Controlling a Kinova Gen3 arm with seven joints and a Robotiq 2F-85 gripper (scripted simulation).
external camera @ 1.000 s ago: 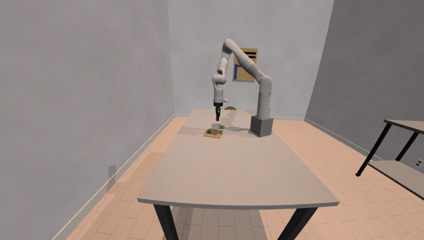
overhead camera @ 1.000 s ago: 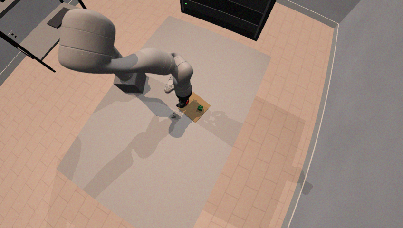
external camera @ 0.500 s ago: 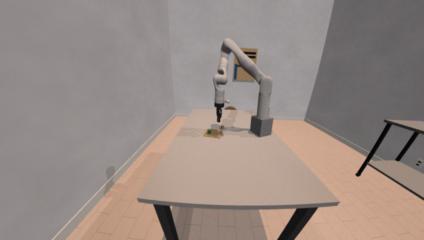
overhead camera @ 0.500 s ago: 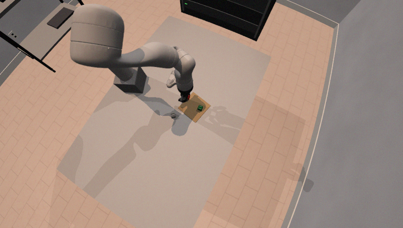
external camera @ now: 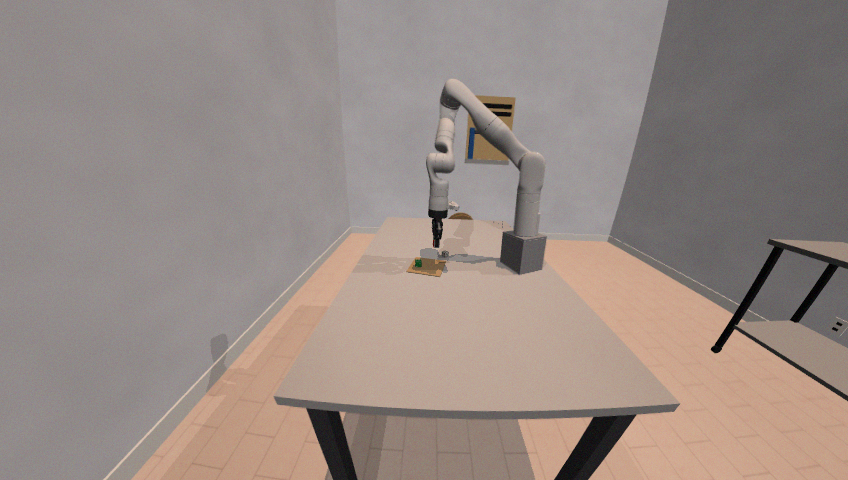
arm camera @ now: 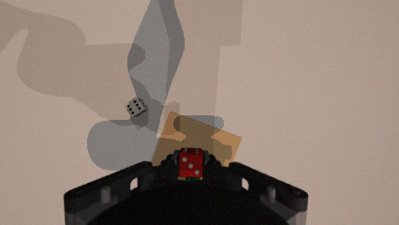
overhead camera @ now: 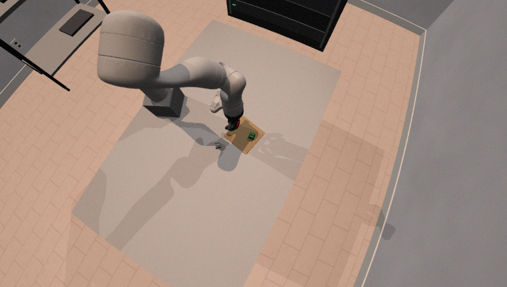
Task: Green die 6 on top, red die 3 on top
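My gripper (overhead camera: pixel 234 125) (external camera: pixel 436 244) (arm camera: pixel 190 157) points down, shut on the red die (overhead camera: pixel 238 124) (arm camera: pixel 191 164), and holds it in the air above the mat (overhead camera: pixel 246 149) (external camera: pixel 429 272) (arm camera: pixel 232 141). The red die's face towards the wrist camera shows three pips in a diagonal; its underside is hidden. The green die (overhead camera: pixel 252 136) (external camera: pixel 418 262) sits on the mat, with several pips on its upper face; in the wrist view it is almost wholly hidden behind the red die. The white die (overhead camera: pixel 217 145) (external camera: pixel 445 253) (arm camera: pixel 136 107) lies on the table beside the mat, showing several dark pips. The mat lies flat.
The grey table (overhead camera: pixel 199 213) (external camera: pixel 470 344) surrounds the mat. The arm's grey base block (overhead camera: pixel 165 103) (external camera: pixel 523 252) stands on the table on the robot's side. Arm shadows cross the mat and table. A black shelf unit (overhead camera: pixel 284 21) stands beyond the table's edge.
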